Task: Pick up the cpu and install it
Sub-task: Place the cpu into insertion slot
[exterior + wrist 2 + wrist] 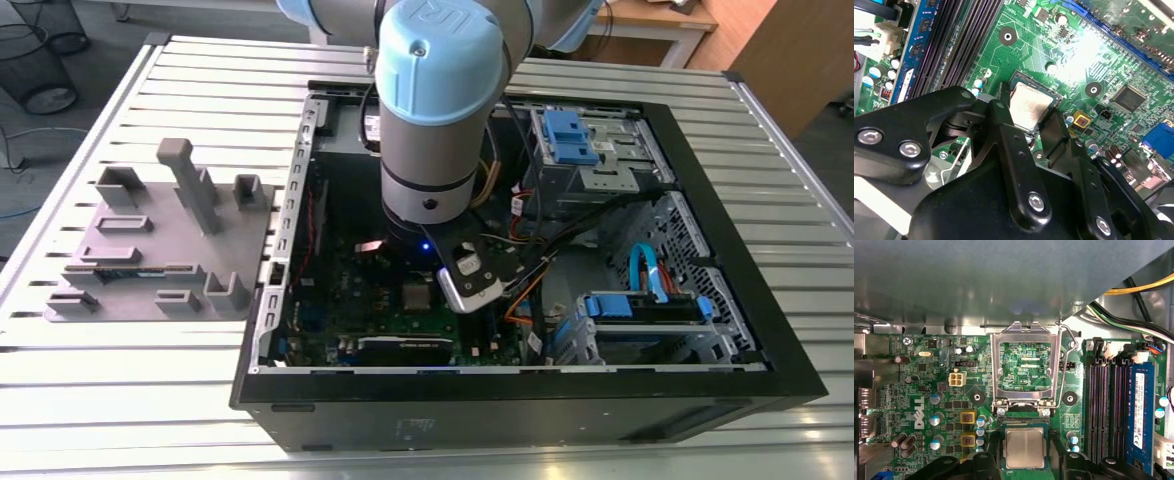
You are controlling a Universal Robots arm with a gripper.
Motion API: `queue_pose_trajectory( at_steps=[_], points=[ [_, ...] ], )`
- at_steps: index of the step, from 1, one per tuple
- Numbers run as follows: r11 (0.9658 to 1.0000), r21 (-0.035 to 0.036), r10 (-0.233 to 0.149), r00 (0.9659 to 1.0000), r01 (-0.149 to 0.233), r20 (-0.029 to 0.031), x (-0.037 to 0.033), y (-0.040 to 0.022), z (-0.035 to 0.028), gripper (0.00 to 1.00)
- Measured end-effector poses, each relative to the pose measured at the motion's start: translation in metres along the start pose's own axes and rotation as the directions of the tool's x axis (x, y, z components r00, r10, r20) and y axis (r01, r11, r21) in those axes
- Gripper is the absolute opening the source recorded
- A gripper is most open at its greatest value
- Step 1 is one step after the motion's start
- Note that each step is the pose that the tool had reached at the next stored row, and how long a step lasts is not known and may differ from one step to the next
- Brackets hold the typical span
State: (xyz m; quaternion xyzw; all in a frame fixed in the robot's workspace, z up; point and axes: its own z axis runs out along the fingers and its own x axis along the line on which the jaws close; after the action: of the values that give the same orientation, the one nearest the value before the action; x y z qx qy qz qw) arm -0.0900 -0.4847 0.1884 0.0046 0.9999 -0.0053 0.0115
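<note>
While the pincer (1029,110) straddles the cpu (1024,447) at the open socket (1024,424), seating seemingly demands square alignment.

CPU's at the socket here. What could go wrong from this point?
1. The cpu lies at the socket; any skew could damage contacts when pressed.
2. The open bracket is hinged right beside it; the gripper might catch it.
3. In the exterior view, cables run close by the arm.
</note>
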Motion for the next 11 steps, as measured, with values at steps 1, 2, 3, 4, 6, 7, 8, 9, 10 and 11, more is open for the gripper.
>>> queue_pose_trajectory(
  at_steps=[1, 2, 3, 4, 6, 7, 8, 9, 10, 11],
  points=[
    [1.0, -0.0002, 0.0, 1.0, 0.0, 0.0001, 0.0, 0.0, 0.0001, 0.48],
    [1.0, -0.0004, 0.0, 1.0, 0.0, 0.0002, 0.0, 0.0, 0.0002, 0.48],
    [1.0, -0.0004, 0.0, 1.0, 0.0, 0.0002, 0.0, 0.0, 0.0002, 0.48],
    [1.0, -0.0004, 0.0, 1.0, 0.0, 0.0002, 0.0, 0.0, 0.0002, 0.48],
    [1.0, -0.0003, 0.0, 1.0, 0.0, 0.0002, 0.0, 0.0, 0.0003, 0.48],
    [1.0, -0.0003, 0.0, 1.0, 0.0, 0.0001, 0.0, 0.0, 0.0003, 0.48],
    [1.0, -0.0003, 0.0, 1.0, 0.0, 0.0002, 0.0, 0.0, 0.0003, 0.48],
    [1.0, -0.0004, 0.0, 1.0, 0.0, 0.0002, 0.0, 0.0, 0.0003, 0.48],
    [1.0, -0.0005, 0.0, 1.0, 0.0, 0.0002, 0.0, 0.0, 0.0003, 0.48],
    [1.0, -0.0005, 0.0, 1.0, 0.0, 0.0003, 0.0, 0.0001, 0.0003, 0.48]
  ],
)
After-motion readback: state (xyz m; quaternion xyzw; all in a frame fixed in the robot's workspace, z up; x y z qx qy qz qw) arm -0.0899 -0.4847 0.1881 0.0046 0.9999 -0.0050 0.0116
